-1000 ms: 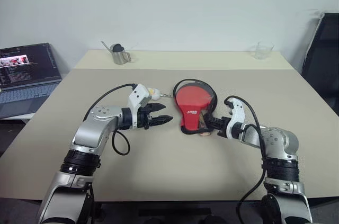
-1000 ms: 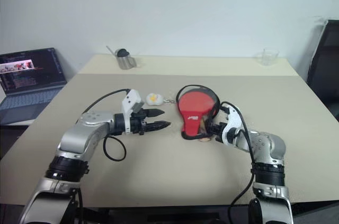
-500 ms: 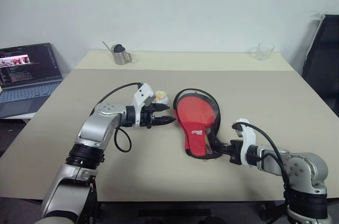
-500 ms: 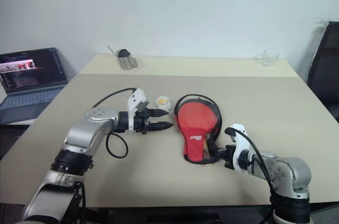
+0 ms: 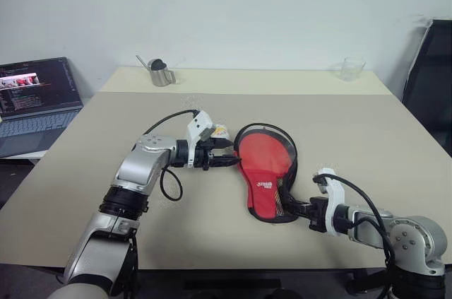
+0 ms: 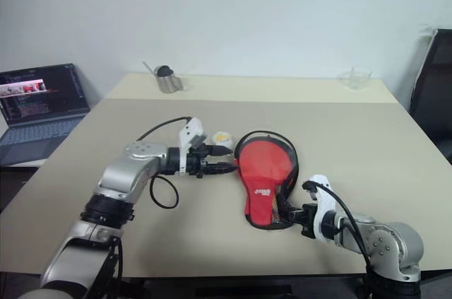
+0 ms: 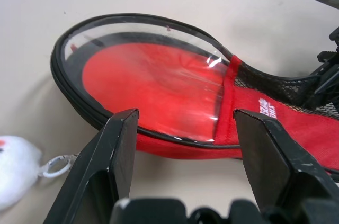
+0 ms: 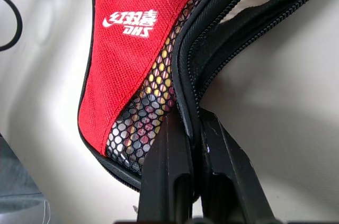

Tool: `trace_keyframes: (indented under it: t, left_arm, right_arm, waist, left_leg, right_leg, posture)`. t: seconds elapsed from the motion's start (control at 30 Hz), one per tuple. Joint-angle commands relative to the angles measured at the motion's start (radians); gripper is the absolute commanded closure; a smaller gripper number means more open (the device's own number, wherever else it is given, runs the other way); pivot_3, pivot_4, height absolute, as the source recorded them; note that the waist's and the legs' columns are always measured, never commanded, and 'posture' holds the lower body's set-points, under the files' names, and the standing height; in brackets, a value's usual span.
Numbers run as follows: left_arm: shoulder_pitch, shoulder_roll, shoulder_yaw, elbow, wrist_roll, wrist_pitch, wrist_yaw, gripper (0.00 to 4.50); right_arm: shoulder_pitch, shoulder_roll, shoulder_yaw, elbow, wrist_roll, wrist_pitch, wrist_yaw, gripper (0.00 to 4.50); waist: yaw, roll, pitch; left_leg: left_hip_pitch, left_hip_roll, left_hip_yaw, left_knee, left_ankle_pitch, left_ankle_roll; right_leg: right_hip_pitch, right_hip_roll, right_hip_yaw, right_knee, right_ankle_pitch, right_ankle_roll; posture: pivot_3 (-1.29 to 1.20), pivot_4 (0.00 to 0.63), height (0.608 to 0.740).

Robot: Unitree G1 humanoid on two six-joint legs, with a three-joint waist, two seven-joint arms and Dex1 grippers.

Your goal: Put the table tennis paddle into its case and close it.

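The case (image 5: 267, 172) lies red side up in the middle of the table, with a clear window over its round part. Through that window shows the red blade of the table tennis paddle (image 7: 153, 75). Red cloth with a black mesh strip along its side covers the narrow end, and the handle partly shows through the mesh. My right gripper (image 5: 289, 205) is shut on the black zip edge (image 8: 185, 75) at this narrow end. My left gripper (image 5: 229, 152) is open just left of the round rim, which its fingers (image 7: 114, 144) face without touching.
A small white and yellow keyring toy (image 5: 220, 131) lies just behind the left gripper. At the far edge stand a metal cup (image 5: 160, 73) and a clear glass (image 5: 349, 68). A laptop (image 5: 35, 101) is off to the left, a black chair (image 5: 431, 80) to the right.
My right gripper has drawn back towards me, dragging the case nearer the table's front edge. The left gripper has shifted right, up to the case's rim.
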Motion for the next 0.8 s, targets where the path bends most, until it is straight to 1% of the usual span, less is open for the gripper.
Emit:
trace_keyframes:
  t: [0.03,0.37,0.57,0.8]
  left_arm:
    - [-0.026,0.000,0.009,0.001,0.003,-0.025,-0.010,1.39]
    - [-0.029,-0.027,0.000,0.014,0.005,-0.037,-0.017,1.39]
    - [-0.024,-0.029,-0.008,0.016,0.009,-0.039,-0.041,1.39]
    - [-0.043,-0.041,-0.011,0.031,0.016,-0.044,-0.055,1.39]
  right_arm:
    - [0.052,-0.049,0.021,-0.009,0.058,0.084,0.033,4.48]
    - [0.128,-0.175,0.011,-0.074,0.211,0.084,0.078,4.48]
    - [0.169,-0.179,-0.002,-0.110,0.284,0.084,0.051,4.48]
    - [0.178,-0.163,-0.013,-0.111,0.320,0.084,0.002,4.48]
  waist:
    - [0.001,0.000,0.000]
    - [0.002,0.000,0.000]
    - [0.002,0.000,0.000]
    - [0.002,0.000,0.000]
  left_leg:
    - [0.000,0.000,0.000,0.000,0.000,0.000]
    - [-0.003,0.000,-0.001,0.000,-0.001,0.001]
    - [-0.003,0.000,-0.001,0.000,-0.001,0.002]
    - [-0.003,0.000,-0.001,0.002,-0.001,0.002]
  right_leg:
    - [0.000,0.000,0.000,0.000,0.000,0.000]
    - [0.000,0.000,-0.001,-0.005,0.001,0.001]
    - [0.000,0.000,-0.001,-0.006,0.001,0.001]
    - [0.001,0.000,-0.001,-0.005,0.001,0.002]
  posture:
    - [0.00,0.150,0.740]
    - [0.00,0.150,0.740]
    - [0.00,0.150,0.740]
    - [0.00,0.150,0.740]
